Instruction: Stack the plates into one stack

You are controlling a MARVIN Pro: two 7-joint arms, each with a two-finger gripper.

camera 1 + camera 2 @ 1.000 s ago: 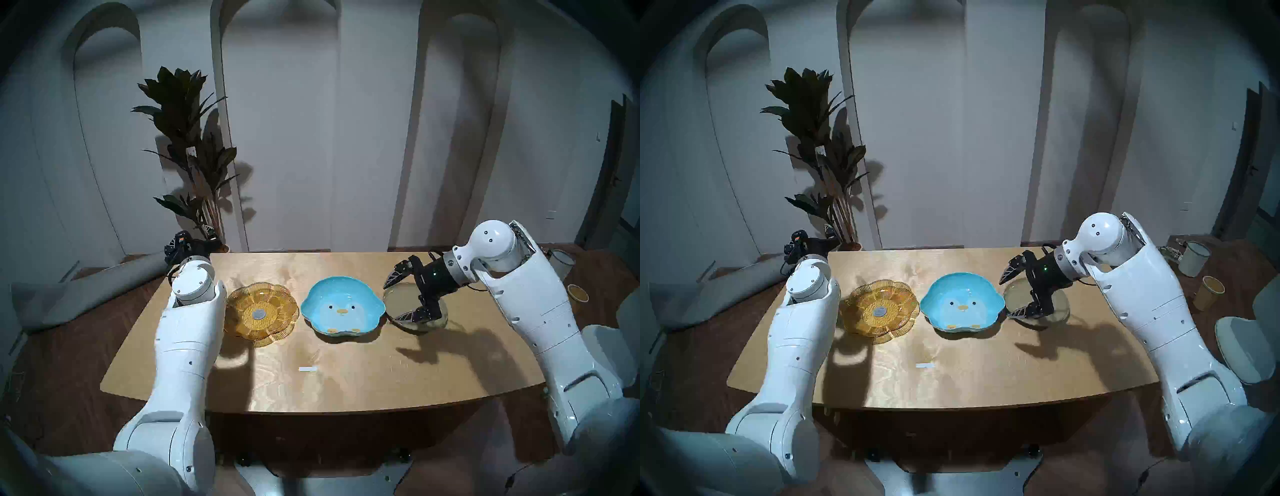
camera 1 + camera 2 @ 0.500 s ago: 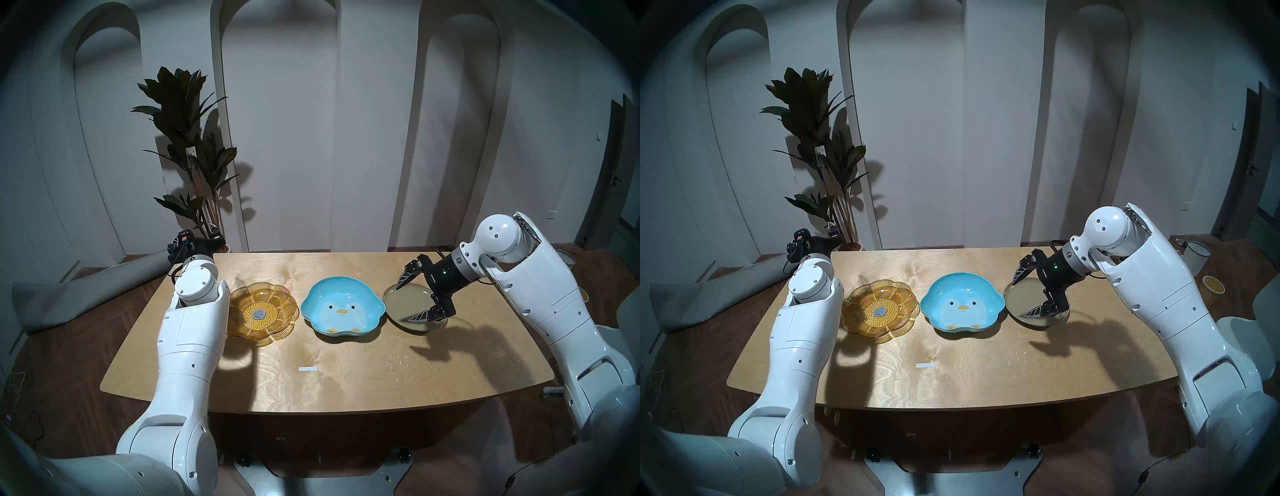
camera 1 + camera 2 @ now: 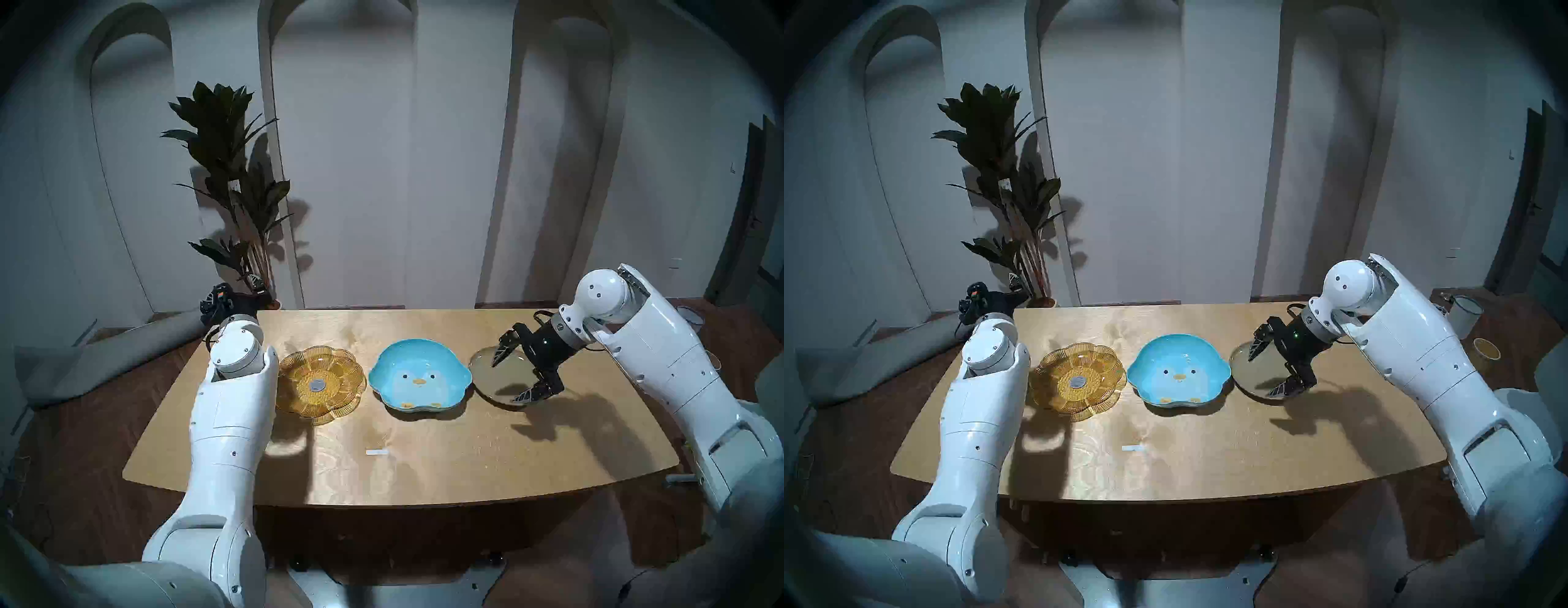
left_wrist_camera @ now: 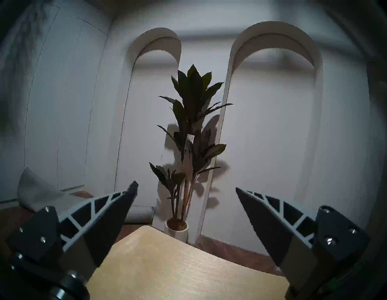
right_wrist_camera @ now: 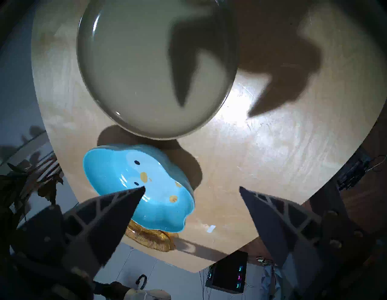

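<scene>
Three plates lie in a row on the wooden table (image 3: 424,467). The amber ribbed glass plate (image 3: 320,384) is on the left, the sky-blue penguin plate (image 3: 420,373) in the middle, and the plain olive-beige plate (image 3: 488,373) on the right. My right gripper (image 3: 505,382) is open and empty, hovering over the olive plate with one finger toward its far side and one toward its near rim. The right wrist view shows the olive plate (image 5: 146,62), the blue plate (image 5: 125,167) and the amber plate (image 5: 150,238) beyond the open right gripper (image 5: 192,187). My left gripper (image 4: 186,187) is open and empty at the table's back-left corner (image 3: 259,288).
A small white label (image 3: 376,452) lies on the table's front middle. A potted plant (image 3: 237,191) stands behind the back-left corner. A grey rolled mat (image 3: 106,361) lies on the floor at left. Two open containers (image 3: 1486,352) stand on the floor at right.
My right gripper, still open, has drawn back to the right and a little nearer, from the olive plate's left edge to over its middle. The left arm has barely moved.
</scene>
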